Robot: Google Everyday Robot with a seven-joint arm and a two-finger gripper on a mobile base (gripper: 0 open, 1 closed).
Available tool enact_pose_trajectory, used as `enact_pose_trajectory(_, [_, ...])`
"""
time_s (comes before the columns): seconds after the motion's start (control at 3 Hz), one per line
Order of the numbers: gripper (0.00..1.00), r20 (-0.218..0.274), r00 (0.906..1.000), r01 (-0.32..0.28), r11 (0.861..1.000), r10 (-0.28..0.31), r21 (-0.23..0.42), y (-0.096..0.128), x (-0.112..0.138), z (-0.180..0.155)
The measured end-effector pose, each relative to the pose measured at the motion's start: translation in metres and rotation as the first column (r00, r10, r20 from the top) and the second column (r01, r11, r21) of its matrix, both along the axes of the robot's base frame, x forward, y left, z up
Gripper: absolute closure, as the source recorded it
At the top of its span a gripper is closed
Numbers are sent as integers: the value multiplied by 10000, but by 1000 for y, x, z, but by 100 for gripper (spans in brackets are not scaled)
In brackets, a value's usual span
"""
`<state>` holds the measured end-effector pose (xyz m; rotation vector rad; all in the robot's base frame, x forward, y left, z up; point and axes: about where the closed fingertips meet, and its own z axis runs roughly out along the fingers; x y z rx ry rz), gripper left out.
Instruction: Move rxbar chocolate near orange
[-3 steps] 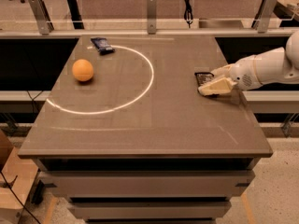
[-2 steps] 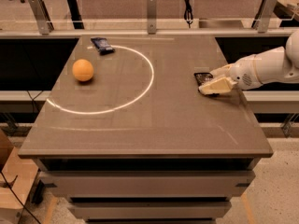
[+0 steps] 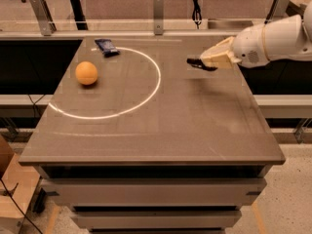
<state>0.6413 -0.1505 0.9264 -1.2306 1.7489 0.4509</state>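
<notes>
Liftoff is done: my gripper [image 3: 205,62] now pinches the rxbar chocolate [image 3: 194,62] in its jaws above the surface [image 3: 195,130], with the orange [image 3: 86,73] well left of them.

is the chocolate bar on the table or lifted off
Lifted off. The gripper holds the chocolate bar in the air above the table's far right corner, with bare tabletop showing beneath it.

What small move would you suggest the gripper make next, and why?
Probably carry the rxbar chocolate across the table toward the orange. The gripper holds the bar raised above the table's right side in this view, while the orange sits far over on the left, near the dark blue bar.
</notes>
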Motion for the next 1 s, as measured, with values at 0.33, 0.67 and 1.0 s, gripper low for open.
enact_pose_trajectory(0.33, [100,896,9927,-806,9967,805,-33,33,-1,40])
enact_pose_trajectory(0.67, [100,1275,9688,-2184,9753,2127,323,104,4,56])
enact_pose_trajectory(1.0, [100,1242,9582,-2660,9623,2576,563,132,7,53])
